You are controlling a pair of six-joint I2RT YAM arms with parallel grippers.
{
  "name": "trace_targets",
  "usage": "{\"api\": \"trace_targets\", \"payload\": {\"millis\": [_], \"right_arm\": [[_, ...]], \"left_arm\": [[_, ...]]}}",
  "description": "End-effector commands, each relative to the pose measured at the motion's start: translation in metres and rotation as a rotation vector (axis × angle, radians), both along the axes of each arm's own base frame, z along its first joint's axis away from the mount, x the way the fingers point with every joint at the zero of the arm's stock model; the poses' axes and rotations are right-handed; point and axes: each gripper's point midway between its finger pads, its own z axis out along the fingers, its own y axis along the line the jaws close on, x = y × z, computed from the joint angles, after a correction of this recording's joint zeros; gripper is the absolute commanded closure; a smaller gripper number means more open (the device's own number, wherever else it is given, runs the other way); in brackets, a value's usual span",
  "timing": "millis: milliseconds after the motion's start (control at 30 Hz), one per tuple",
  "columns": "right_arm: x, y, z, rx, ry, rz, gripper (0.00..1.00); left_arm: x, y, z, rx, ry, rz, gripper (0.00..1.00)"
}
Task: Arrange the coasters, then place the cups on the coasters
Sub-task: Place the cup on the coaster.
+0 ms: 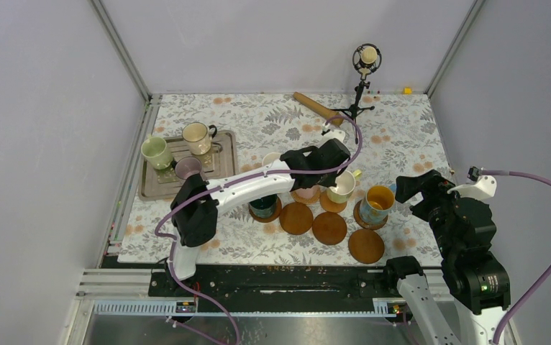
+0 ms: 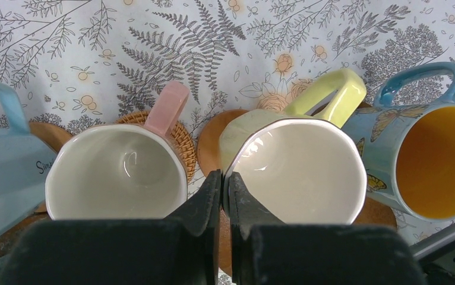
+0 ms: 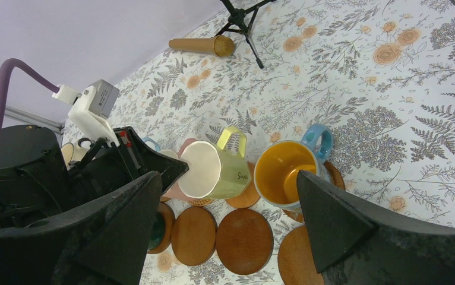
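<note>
**Yellow-green cup: seating it on its coaster**

**Status.** The left gripper point(image 2: 224, 185) has its fingers closed narrow on the near rim wall of the yellow-green cup point(image 2: 299, 172). The cup hangs tilted, mouth toward the wrist, over a coaster point(image 2: 209, 139). It sits between the pink cup point(image 2: 115, 172) and the blue cup point(image 2: 433, 160), and both neighbours stand on discs of their own. Whether the held cup's base touches the disc cannot be told. The right gripper point(image 3: 230, 184) holds nothing. Its fingers are wide, and it hovers near the blue cup at the right of the worktop point(image 1: 402, 136).

**Procedure (recommended).**
1. Rotate the wrist until the cup stands upright, before lowering it any further.
2. Centre the base over the disc. Both neighbours stand close, so correct in small sideways steps only.
3. Lower the cup until the base lies flat. A tilted landing is likely to push the coaster out of line.
4. Open the fingers only slightly, then lift straight up so that neither finger drags the rim.
5. Keep the right arm away from the blue cup throughout.

**Outstanding.** 3 bare coasters point(image 1: 329, 227) lie in the near row, and 3 cups point(image 1: 157, 152) stand on the tray point(image 1: 224, 147).
</note>
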Motion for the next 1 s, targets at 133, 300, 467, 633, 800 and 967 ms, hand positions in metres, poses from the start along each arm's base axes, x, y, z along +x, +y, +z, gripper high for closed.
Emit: {"api": "trace_targets", "payload": {"millis": [133,300,467,633,800,967], "right_arm": [[0.001,-0.004,0.009,-0.010,-0.038,-0.017,0.08],[0.002,-0.003,0.009,-0.007,-0.035,-0.016,0.08],[0.002,-0.003,0.009,-0.007,-0.036,-0.015,0.08],[0.001,-0.003,0.010,-0.007,-0.039,-0.016,0.08],[0.001,-0.004,0.010,-0.007,-0.040,-0.017,0.08],[0.001,-0.003,0.010,-0.008,-0.039,-0.016,0.08]], "left_arm": [[0.013,-0.012,0.031,-0.112,-0.076,0.036,1.00],[0.012,-0.010,0.027,-0.103,-0.071,0.038,1.00],[0.011,-0.008,0.023,-0.095,-0.067,0.041,1.00],[0.011,-0.009,0.020,-0.091,-0.062,0.037,1.00],[0.011,-0.008,0.017,-0.082,-0.062,0.039,1.00],[0.011,-0.008,0.013,-0.077,-0.056,0.041,1.00]]}}
